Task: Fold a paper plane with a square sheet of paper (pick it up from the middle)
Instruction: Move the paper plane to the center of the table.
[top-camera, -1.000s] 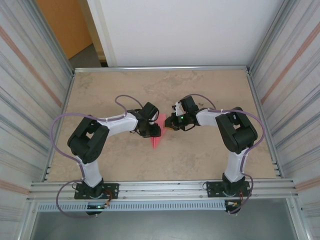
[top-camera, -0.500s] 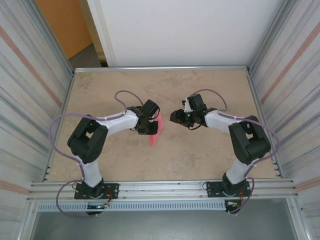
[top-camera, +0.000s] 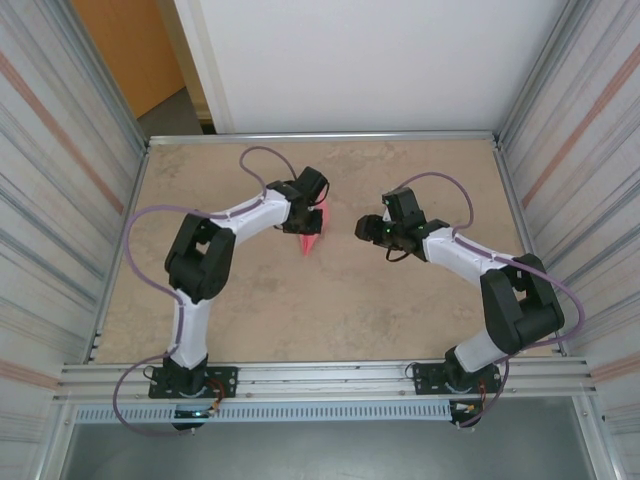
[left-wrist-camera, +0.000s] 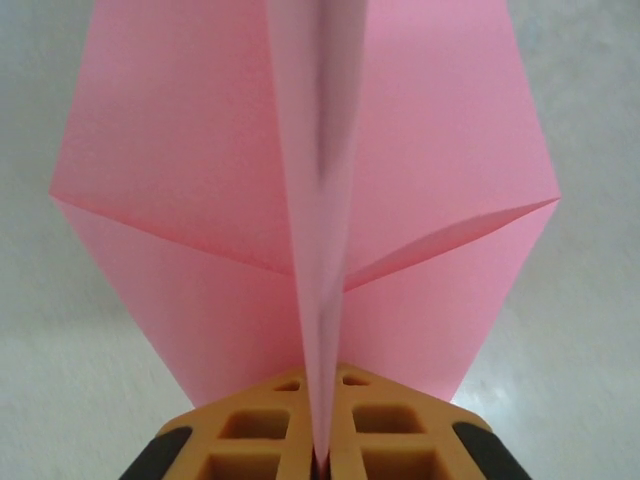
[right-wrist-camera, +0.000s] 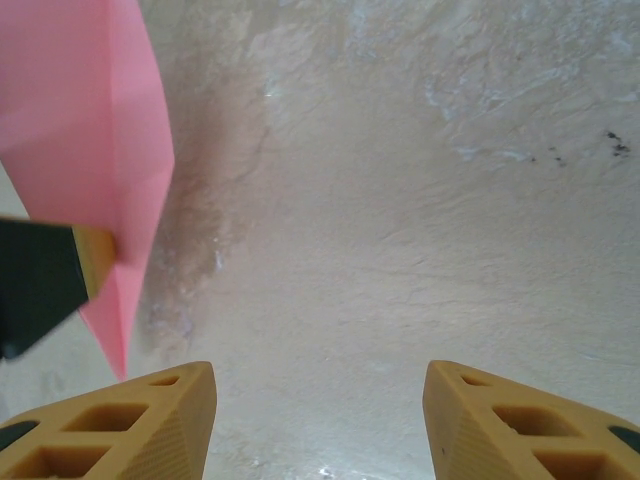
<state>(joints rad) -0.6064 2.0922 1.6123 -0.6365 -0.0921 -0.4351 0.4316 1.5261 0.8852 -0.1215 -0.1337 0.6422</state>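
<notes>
The pink paper plane hangs above the middle of the table, a folded sheet with a centre ridge and two wings, its point toward the near edge. My left gripper is shut on it. In the left wrist view the orange fingertips pinch the ridge of the paper plane, and my left gripper has both wings spreading out beyond it. My right gripper stands open a short way to the right, apart from the paper. In the right wrist view my right gripper has bare table between its fingers, with the paper plane at the far left.
The beige marbled table has pale striped curtains on the left and right and a white panel behind it. An aluminium rail runs along the near edge by the arm bases.
My right gripper has opened, let go of the paper and drawn back to the right. My left gripper has closed on the plane and carried it toward the far side.
</notes>
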